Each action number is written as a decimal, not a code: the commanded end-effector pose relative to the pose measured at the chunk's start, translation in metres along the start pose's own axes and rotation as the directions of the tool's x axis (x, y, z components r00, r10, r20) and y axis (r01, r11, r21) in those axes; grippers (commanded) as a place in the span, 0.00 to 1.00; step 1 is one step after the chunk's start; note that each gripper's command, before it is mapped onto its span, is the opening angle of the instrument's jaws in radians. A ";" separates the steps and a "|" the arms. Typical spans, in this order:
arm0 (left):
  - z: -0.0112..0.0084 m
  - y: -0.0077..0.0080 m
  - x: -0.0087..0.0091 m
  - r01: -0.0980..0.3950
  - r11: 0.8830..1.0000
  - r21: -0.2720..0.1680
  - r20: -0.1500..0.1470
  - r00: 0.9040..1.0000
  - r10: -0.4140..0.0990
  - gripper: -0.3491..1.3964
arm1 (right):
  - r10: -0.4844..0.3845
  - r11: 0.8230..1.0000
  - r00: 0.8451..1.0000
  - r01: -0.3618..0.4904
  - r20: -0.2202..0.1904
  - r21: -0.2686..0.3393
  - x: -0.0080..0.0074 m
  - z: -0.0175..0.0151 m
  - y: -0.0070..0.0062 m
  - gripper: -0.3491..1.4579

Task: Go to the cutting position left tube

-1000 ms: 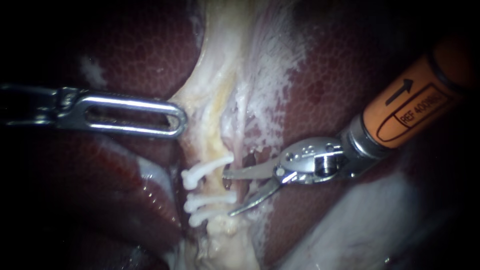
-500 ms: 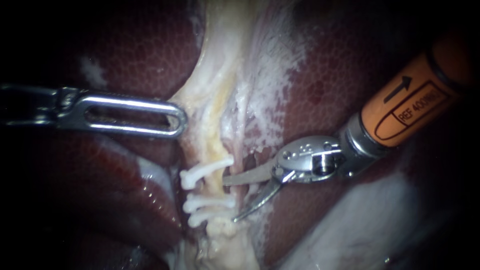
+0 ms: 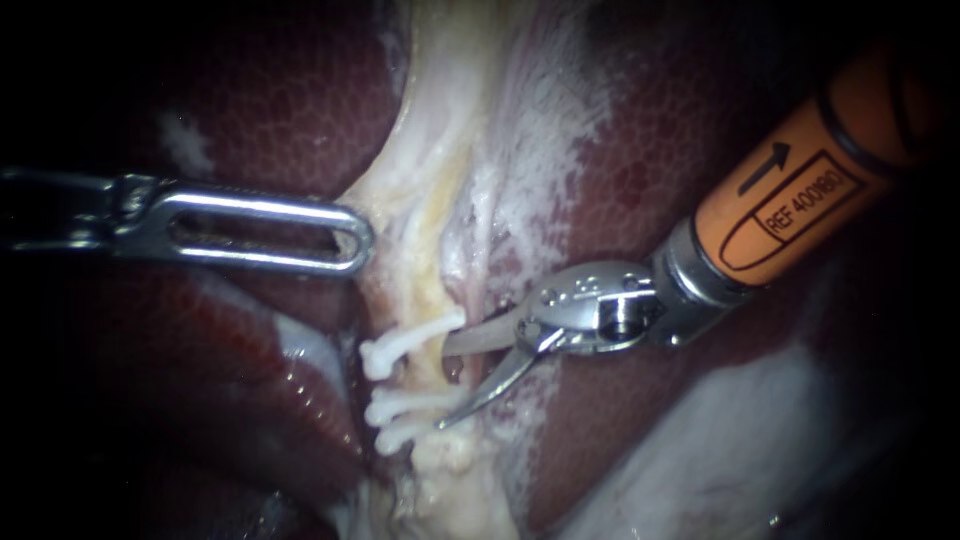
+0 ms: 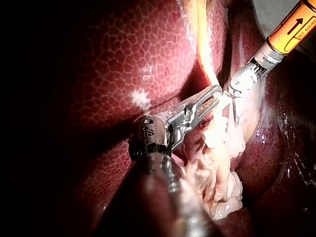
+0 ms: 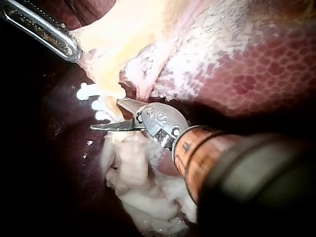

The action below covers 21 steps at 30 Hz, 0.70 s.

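Blades of the orange-sleeved right instrument [image 3: 444, 388] gape wide astride the pale tube [image 3: 432, 368] between white plastic clips [image 3: 405, 340]; the slotted steel left instrument [image 3: 358, 240] clamps yellowish tissue [image 3: 400, 200].

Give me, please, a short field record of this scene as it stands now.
Right instrument: blades open, tips at the clipped tube
Upper blade: just under the upper clip
Lower blade: tip at the lower pair
Clips: three, white, across the tube
Tube: pale yellow, no cut seen
Left instrument: tip against pale tissue above the clips
Liver: dark red, on both sides
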State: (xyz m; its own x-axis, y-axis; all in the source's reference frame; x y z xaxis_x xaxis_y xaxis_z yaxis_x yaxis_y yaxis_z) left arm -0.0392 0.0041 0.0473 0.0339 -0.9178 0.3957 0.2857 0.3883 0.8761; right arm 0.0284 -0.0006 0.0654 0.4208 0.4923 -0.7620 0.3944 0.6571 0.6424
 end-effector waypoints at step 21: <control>0.0001 0.0000 0.0000 0.000 1.000 0.000 0.000 1.000 0.000 0.00 | 0.108 0.994 0.992 -0.108 -0.068 0.014 0.0003 0.0006 0.0004 0.63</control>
State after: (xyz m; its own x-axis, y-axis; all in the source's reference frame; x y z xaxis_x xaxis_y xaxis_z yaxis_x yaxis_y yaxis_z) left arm -0.0392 0.0041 0.0474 0.0340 -0.9178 0.3956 0.2855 0.3882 0.8762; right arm 0.0293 -0.0006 0.0655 0.4052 0.6013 -0.6886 0.3574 0.5891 0.7247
